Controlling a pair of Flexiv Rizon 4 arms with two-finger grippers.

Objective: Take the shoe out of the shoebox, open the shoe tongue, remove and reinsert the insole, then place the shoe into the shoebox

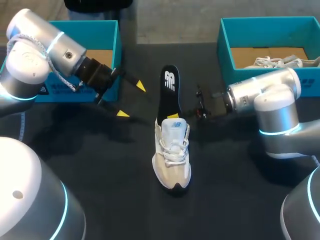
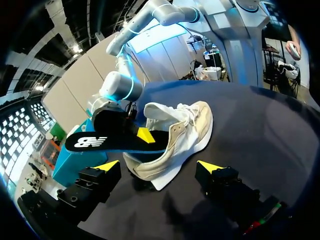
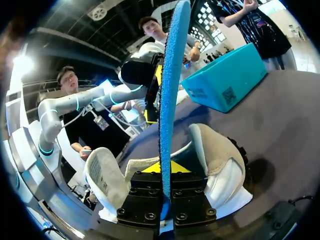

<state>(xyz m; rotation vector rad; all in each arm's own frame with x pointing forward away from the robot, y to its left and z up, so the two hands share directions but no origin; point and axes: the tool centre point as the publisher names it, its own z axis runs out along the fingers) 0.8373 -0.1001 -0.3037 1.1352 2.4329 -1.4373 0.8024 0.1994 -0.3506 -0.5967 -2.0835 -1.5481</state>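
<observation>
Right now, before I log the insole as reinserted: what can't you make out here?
How deep the insole sits in the shoe: the tongue covers it in the head view, the body of the right gripper in the right wrist view.
Left shoebox floor: largely behind the left arm, head view.
Second shoe in the right shoebox: cut off by the head view's edge.

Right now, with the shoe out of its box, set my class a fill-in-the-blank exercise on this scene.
1. The right gripper is shut on the ____.
2. The left gripper has its fingers ____, holding nothing.
3. The shoe stands on the dark ____.
4. A second shoe lies in the shoebox on the robot's ____.
Missing words: insole; open; table; right.
</observation>
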